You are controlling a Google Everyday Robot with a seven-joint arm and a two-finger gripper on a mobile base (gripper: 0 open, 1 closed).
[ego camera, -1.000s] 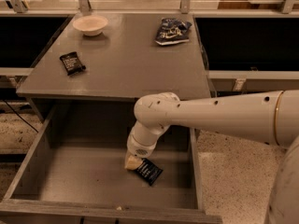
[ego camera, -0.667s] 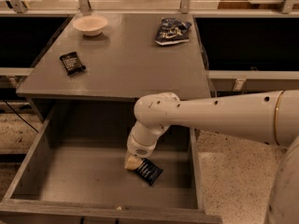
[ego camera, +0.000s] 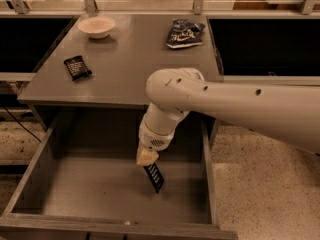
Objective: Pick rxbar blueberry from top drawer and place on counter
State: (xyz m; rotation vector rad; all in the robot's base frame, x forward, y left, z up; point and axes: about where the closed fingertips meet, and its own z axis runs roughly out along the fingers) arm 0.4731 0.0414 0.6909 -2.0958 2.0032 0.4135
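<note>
Tool point(ego camera: 147, 157) seemingly around dangling rxbar blueberry point(ego camera: 154, 177)

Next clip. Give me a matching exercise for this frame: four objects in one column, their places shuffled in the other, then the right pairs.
Objects:
1. rxbar blueberry
2. black packet
3. bowl
4. snack bag

Places:
A. counter, back left
B. counter, back right
C. held in the gripper, hanging above the floor of the open top drawer
D. counter, front left

Pairs: 1-C, 2-D, 3-A, 4-B
</note>
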